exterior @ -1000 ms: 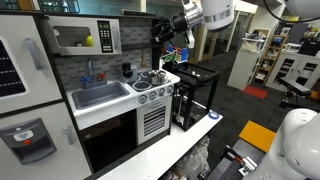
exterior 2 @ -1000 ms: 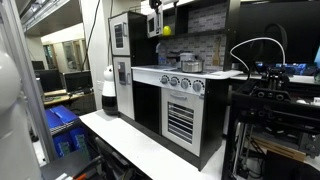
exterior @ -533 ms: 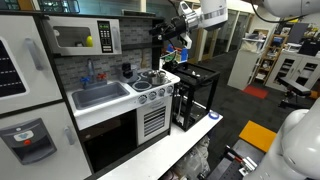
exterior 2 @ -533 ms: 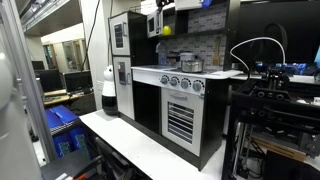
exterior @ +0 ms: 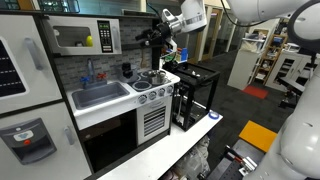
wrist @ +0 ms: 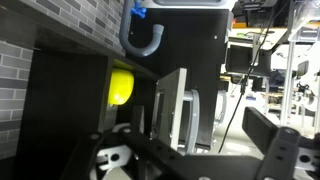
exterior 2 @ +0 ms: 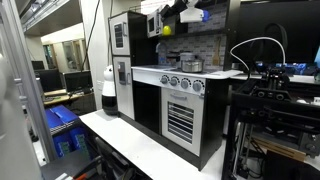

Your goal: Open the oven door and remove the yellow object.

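The white toy oven (exterior: 85, 38) sits high on the play kitchen. Its white-framed door with a dark window (exterior: 74, 39) stands open, away from the oven front. The yellow ball (exterior: 88, 41) shows through the window, and also in the other exterior view (exterior 2: 166, 30). In the wrist view the ball (wrist: 121, 85) lies in the dark cavity, left of the door and its handle (wrist: 172, 112), seen edge-on. My gripper (exterior: 155, 35) hangs in the air just to the right of the oven, open and empty. Its fingers (wrist: 190, 150) spread wide, touching nothing.
Below the oven are a sink with a faucet (exterior: 100, 94), a stove top with small pots (exterior: 152, 78) and the larger white oven door (exterior: 108, 140) with black slats. A black open frame (exterior: 195, 95) stands right of the kitchen. The brick back wall (wrist: 50, 30) is close.
My gripper has moved left and slightly down towards the white oven's right side. The door and the ball have not moved.
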You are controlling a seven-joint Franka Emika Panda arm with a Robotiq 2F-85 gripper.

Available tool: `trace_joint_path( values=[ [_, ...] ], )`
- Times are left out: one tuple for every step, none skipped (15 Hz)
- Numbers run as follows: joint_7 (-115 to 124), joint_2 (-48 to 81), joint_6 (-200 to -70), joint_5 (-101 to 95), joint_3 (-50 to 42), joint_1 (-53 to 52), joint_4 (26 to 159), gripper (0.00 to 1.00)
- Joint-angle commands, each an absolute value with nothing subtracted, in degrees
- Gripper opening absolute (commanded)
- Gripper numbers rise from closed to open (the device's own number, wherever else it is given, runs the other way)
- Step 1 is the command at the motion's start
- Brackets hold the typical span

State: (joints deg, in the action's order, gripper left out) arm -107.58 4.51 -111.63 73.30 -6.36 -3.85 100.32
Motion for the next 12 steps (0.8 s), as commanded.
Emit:
trace_joint_path(
  values=[
    [-107.32, 11.35, -108.82, 72.73, -3.00, -2.29, 91.51, 1.00],
    [-107.15, 12.75, -108.47, 72.61, -2.27, -2.34, 89.68, 1.00],
    [-106.89, 14.00, -107.85, 72.55, -1.60, -2.34, 87.95, 1.00],
    [-106.69, 15.18, -107.26, 72.28, -1.00, -2.37, 86.28, 1.00],
    [-106.47, 16.39, -106.24, 72.14, -0.47, -2.32, 84.56, 1.00],
    [-106.30, 17.41, -105.66, 72.00, -0.02, -2.30, 83.12, 1.00],
    [-106.07, 18.39, -104.71, 72.01, 0.41, -2.27, 81.66, 1.00],
    [-105.78, 19.28, -103.75, 71.80, 0.73, -2.26, 80.33, 1.00],
    [-105.61, 20.03, -102.85, 71.96, 1.14, -2.25, 79.10, 1.00],
    [-105.55, 20.61, -102.00, 72.04, 1.52, -2.31, 78.02, 1.00],
    [-105.55, 21.22, -101.15, 72.17, 1.87, -2.33, 77.05, 1.00],
    [-105.52, 21.72, -100.27, 72.31, 2.21, -2.37, 76.14, 1.00]
  ],
)
